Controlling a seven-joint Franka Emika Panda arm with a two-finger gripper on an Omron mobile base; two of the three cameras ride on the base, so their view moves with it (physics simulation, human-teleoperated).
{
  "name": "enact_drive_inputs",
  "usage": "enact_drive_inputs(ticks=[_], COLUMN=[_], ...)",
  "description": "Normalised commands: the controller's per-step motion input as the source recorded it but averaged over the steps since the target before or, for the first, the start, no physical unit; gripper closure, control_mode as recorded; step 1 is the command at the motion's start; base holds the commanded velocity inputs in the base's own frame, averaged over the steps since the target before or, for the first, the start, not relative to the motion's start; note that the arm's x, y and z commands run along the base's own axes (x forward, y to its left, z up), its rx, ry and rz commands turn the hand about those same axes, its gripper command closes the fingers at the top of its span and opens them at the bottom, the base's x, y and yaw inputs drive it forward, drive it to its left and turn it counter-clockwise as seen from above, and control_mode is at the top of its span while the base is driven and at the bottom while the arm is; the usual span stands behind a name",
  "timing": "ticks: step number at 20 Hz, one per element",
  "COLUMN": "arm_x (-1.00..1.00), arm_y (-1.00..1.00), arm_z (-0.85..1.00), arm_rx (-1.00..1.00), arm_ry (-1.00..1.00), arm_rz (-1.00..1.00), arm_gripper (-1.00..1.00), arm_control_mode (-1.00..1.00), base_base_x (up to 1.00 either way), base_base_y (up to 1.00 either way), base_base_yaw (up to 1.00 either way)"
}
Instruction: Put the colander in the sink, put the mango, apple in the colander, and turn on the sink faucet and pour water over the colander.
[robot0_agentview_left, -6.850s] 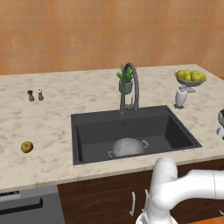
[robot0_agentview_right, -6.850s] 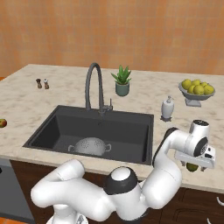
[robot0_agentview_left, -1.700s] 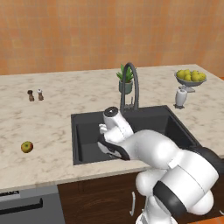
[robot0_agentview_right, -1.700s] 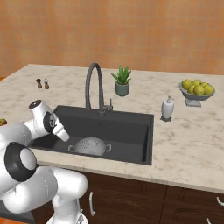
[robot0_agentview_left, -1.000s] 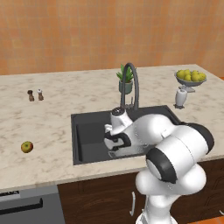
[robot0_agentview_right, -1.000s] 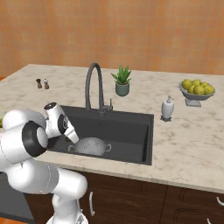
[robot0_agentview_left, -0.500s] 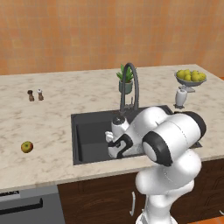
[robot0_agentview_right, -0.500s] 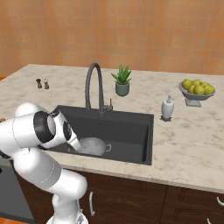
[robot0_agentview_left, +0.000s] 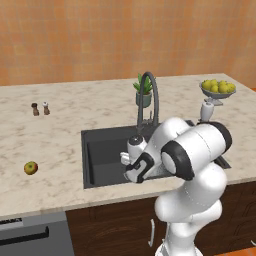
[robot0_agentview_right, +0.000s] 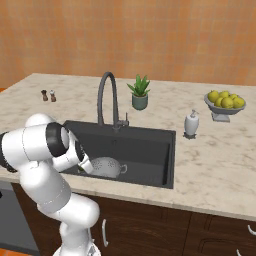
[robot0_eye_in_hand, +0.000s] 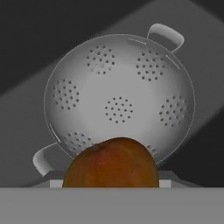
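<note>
Setting: kitchen with an orange-brown wall and a speckled beige countertop (robot0_agentview_left: 65, 125) over dark wood cabinets.
Sink: sink (robot0_agentview_left: 102, 155), a dark rectangular basin, sits at centre frame in both base views, set into the countertop.
Sink faucet: sink faucet (robot0_agentview_right: 107, 97), a dark gooseneck, stands at the rear rim of the basin; no stream shows at its spout.
Colander: colander (robot0_eye_in_hand: 118, 98) lies on the basin floor, perforated, one handle at upper right and one at lower left of the hand view; in the right base view it sits just right of the gripper.
Gripper: gripper (robot0_agentview_left: 134, 169) hangs inside the basin, centre of the left base view, directly above the colander.
Jaws: closed on the mango (robot0_eye_in_hand: 111, 164), a brownish-orange oval fruit at bottom centre of the hand view, above the colander's near rim.
Apple: apple (robot0_agentview_left: 31, 167) rests on the countertop at left of the left base view, well apart from the basin.
Other items: two small shakers (robot0_agentview_left: 40, 108) at upper left, a potted plant (robot0_agentview_right: 139, 93) behind the faucet, a white soap dispenser (robot0_agentview_right: 191, 123) right of the basin, a fruit bowl (robot0_agentview_right: 224, 105) at far right.
</note>
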Motion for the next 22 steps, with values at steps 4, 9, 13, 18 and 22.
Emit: enact_drive_inputs(ticks=[4,9,13,18,22], arm_x=[0.11,0.06,0.0,0.0,0.09], arm_y=[0.0,0.0,0.0,-0.01,-0.02], arm_z=[-0.01,-0.02,-0.01,0.0,0.0], arm_rx=[0.0,0.0,0.0,0.0,0.0], arm_ry=[0.0,0.0,0.0,0.0,0.0], arm_rz=[0.0,0.0,0.0,0.0,0.0], arm_gripper=[1.0,1.0,1.0,1.0,1.0], arm_control_mode=[-1.0,-1.0,-1.0,-1.0,-1.0], base_base_x=[0.0,0.0,0.0,0.0,0.0], base_base_y=[0.0,0.0,0.0,0.0,0.0], base_base_yaw=[0.0,0.0,0.0,0.0,0.0])
